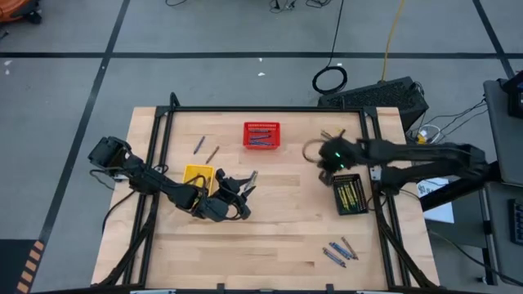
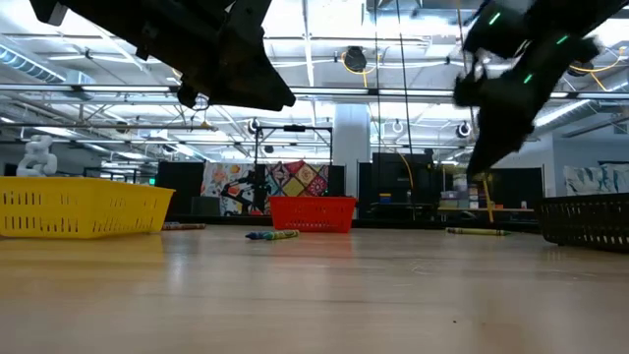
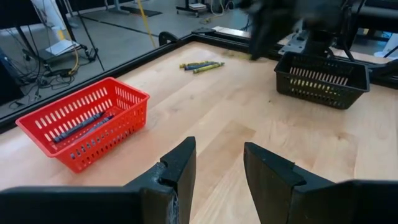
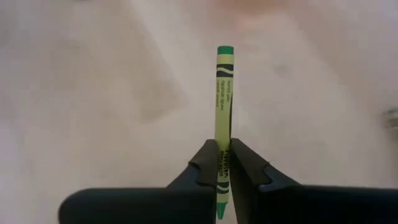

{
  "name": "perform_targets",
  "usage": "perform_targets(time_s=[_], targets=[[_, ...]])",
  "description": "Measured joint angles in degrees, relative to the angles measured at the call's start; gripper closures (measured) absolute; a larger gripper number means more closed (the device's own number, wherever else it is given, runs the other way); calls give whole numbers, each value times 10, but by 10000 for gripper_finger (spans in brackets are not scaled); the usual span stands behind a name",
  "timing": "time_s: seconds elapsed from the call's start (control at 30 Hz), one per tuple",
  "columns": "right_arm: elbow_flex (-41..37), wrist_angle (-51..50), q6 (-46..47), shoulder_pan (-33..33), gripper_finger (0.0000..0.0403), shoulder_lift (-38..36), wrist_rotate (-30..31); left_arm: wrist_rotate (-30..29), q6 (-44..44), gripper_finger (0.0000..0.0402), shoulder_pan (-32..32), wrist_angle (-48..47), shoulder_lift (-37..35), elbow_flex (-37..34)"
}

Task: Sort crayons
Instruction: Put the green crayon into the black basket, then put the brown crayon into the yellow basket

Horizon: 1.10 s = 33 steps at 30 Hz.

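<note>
Your right gripper [image 4: 224,163] was clamped on a yellow-green crayon [image 4: 223,99], held in the air above the table [image 1: 270,233], just beside the black basket [image 1: 350,194] toward the far right corner. Your left gripper [image 3: 217,168] hung with its fingers apart and nothing between them, next to the yellow basket [image 1: 197,175] on the left side. You had blue crayons [image 1: 260,140] lying in the red basket [image 1: 261,135] at the far edge, a few loose crayons [image 1: 338,250] near the front right corner, and two more [image 1: 205,149] between the yellow and red baskets.
</note>
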Motion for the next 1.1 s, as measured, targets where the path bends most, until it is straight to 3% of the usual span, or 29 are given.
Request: perform_targets(time_s=[0.23,0.4,0.57,0.8,1.1], targets=[[0,-117,347,236,402,-125,46,0,0,262,-1,-9,0,0],[0,-225,582,372,402,-120,64,0,0,262,-1,-9,0,0],[0,-317,748,449,402,-83,63,0,0,262,-1,-9,0,0],[0,-320,768,455,378,-42,64,0,0,262,-1,-8,0,0],[3,-297,699,438,240,-49,104,4,0,262,-1,-8,0,0]])
